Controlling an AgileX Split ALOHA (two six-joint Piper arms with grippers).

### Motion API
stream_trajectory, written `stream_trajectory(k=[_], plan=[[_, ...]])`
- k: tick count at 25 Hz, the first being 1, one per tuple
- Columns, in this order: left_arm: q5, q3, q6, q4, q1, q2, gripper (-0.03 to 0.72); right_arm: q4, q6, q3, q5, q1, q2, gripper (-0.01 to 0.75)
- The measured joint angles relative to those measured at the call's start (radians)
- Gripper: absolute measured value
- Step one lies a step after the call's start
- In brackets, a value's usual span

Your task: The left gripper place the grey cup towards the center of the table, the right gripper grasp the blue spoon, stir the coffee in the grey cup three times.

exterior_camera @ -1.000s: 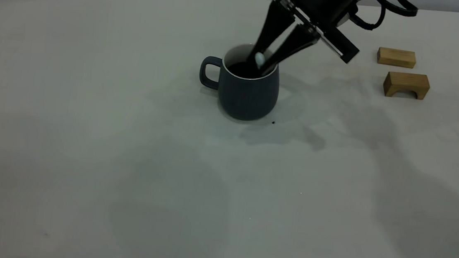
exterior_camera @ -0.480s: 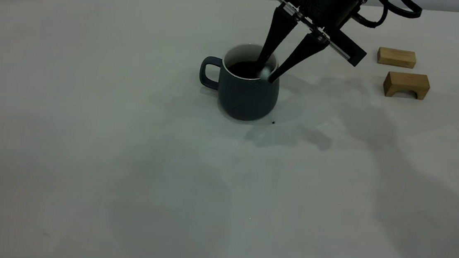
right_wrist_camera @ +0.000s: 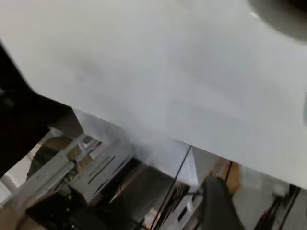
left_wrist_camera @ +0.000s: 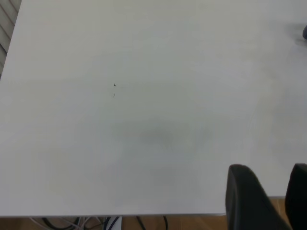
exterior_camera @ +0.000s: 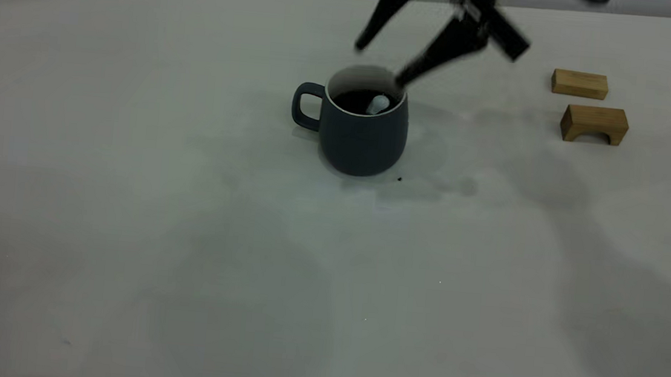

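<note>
The grey cup stands on the table right of centre toward the back, handle to the left. Dark coffee fills it. The blue spoon rests loose inside the cup, and only its pale handle end shows above the liquid. My right gripper hangs just above the cup's rim, blurred by motion, open, its two fingers spread wide and holding nothing. My left gripper is out of the exterior view. In the left wrist view it hovers near the table's edge, open and empty.
Two tan wooden blocks lie at the back right: a flat one and an arch-shaped one. A tiny dark speck lies by the cup's base. Bare table stretches to the left and front.
My right gripper opened, let go of the blue spoon and rose out of the cup. The spoon stayed inside, leaning in the coffee.
</note>
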Motion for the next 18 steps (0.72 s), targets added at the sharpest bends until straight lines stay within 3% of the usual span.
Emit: stream_trajectory(k=[6, 13, 18], plan=[[0.000, 0.000, 0.000, 0.000, 0.000, 0.000, 0.276, -0.150, -0.016, 0.000, 0.011, -0.037, -0.233, 0.370], [0.000, 0.000, 0.000, 0.000, 0.000, 0.000, 0.276, -0.628, 0.124, 0.000, 0.041, -0.036, -0.598, 0.361], [0.000, 0.000, 0.000, 0.000, 0.000, 0.000, 0.276, -0.838, 0.179, 0.000, 0.055, -0.036, -0.861, 0.361]])
